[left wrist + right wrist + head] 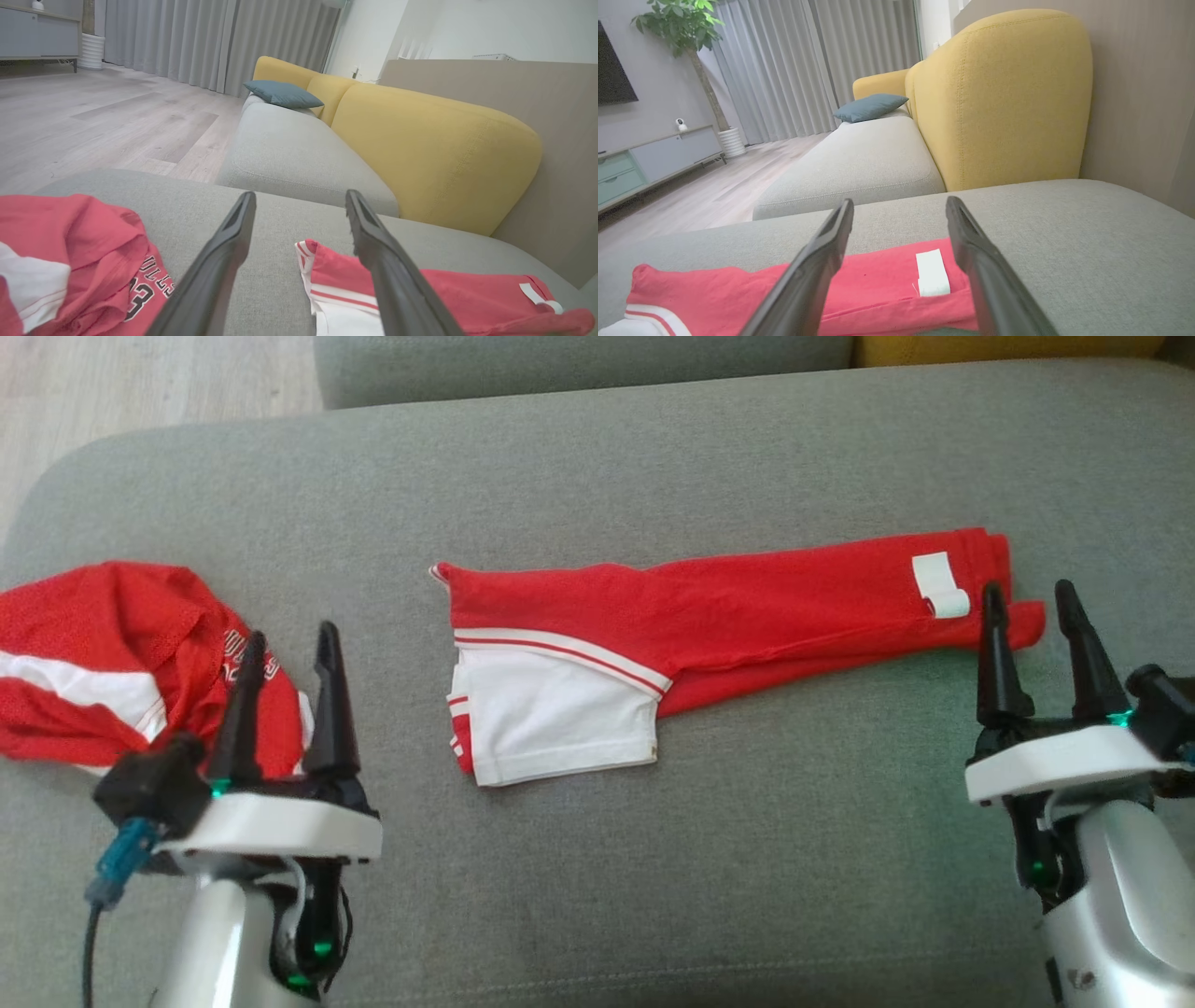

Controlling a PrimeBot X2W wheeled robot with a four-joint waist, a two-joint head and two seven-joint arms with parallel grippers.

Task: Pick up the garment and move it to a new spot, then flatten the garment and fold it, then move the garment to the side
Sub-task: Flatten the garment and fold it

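A red garment (728, 607) with a white, red-striped sleeve lies folded into a long strip across the grey sofa cushion (597, 476); a white label sits near its right end. It also shows in the left wrist view (420, 289) and the right wrist view (868, 284). My right gripper (1032, 593) stands open at the strip's right end, fingers on either side of the edge, holding nothing. My left gripper (289, 639) is open at the lower left, well left of the folded garment.
A second red and white jersey (103, 663) with printed lettering lies crumpled at the cushion's left end, just beyond my left gripper. Another grey seat (289, 149) and yellow backrests (430, 149) lie beyond. Wooden floor (140, 392) lies past the cushion's left edge.
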